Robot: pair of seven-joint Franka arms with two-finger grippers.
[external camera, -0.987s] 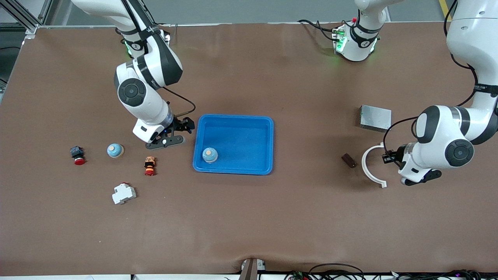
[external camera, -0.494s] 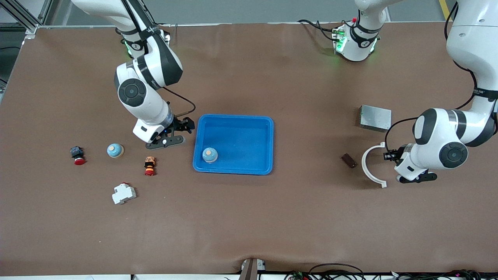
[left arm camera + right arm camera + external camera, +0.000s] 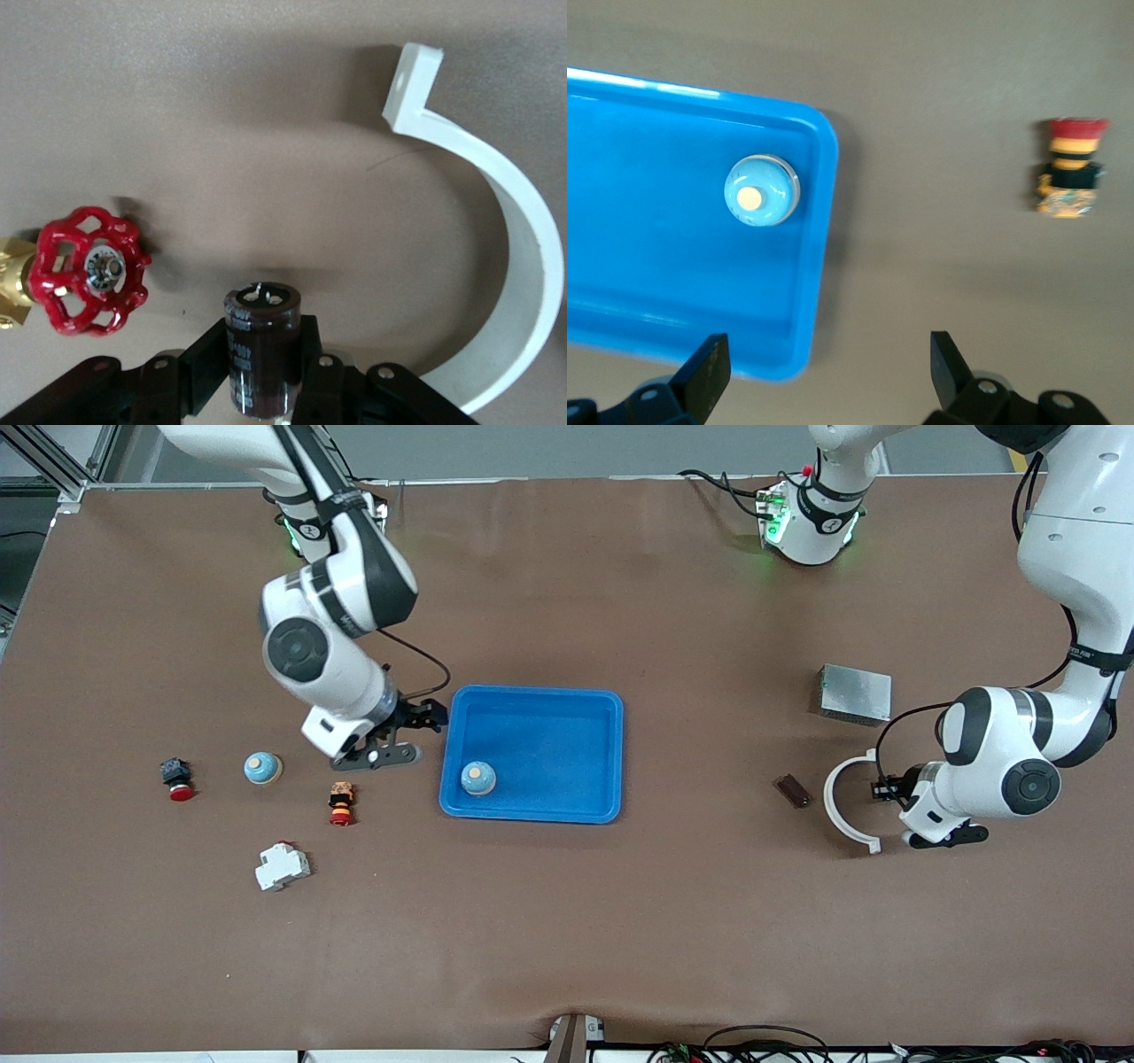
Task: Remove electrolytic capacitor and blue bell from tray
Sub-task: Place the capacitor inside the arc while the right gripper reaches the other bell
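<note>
Bell (image 3: 477,778) sits in the tray (image 3: 585,700).
Left gripper (image 3: 266,376) clamps the capacitor (image 3: 262,341); right gripper (image 3: 824,367) gapes, empty; valve (image 3: 87,270) shows only in left wrist view.

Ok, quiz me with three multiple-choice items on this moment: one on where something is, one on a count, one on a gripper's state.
1. Where is the bell nearest the right gripper?
A. in the blue tray
B. on the grey box
C. beside the white bracket

2. How many blue bells show in the front view?
A. one
B. two
C. four

3. What is the left gripper doing?
A. open over the tray
B. shut on the capacitor
C. shut on the red valve

Answers:
1 A: the bell sits in the blue tray, beside the right gripper.
2 B: a second bell stands on the table.
3 B: the left gripper has its fingers clamped on the capacitor.
</note>
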